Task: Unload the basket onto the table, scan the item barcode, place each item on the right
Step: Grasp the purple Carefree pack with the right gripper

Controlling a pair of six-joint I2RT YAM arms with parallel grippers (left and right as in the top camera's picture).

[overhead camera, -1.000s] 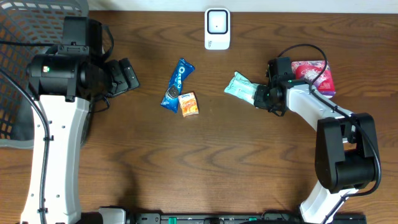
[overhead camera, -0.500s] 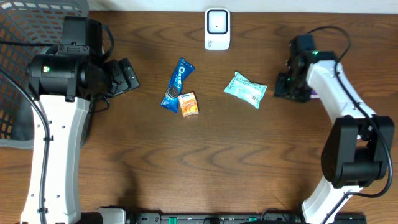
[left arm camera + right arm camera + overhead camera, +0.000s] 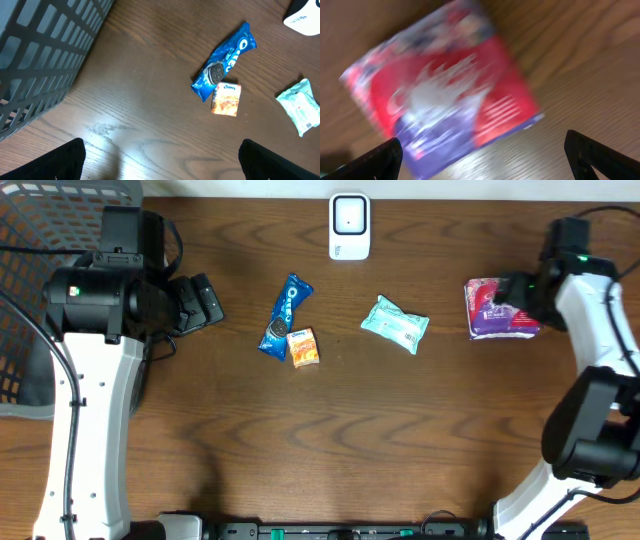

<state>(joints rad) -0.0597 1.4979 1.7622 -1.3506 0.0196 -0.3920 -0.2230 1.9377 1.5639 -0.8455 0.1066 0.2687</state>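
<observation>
Wood-grain table (image 3: 350, 450), seen from overhead and from both wrists. Dark mesh basket (image 3: 25, 250) sits at the far left corner. Left arm (image 3: 90, 380) stands beside the basket; left fingers (image 3: 55, 162) are wide apart, holding nothing, over bare table. Right arm (image 3: 600, 320) reaches along the right edge; right fingers (image 3: 365, 162) are wide apart and empty above a red and purple packet (image 3: 497, 308) lying flat (wrist view blurred). White scanner (image 3: 349, 226) stands at the far edge, centre. Mint-green packet (image 3: 395, 323) lies right of centre, apart from both scanner and red packet. Blue cookie packet (image 3: 285, 315) lies left of centre, a small orange packet (image 3: 304, 347) just beside its near end.
</observation>
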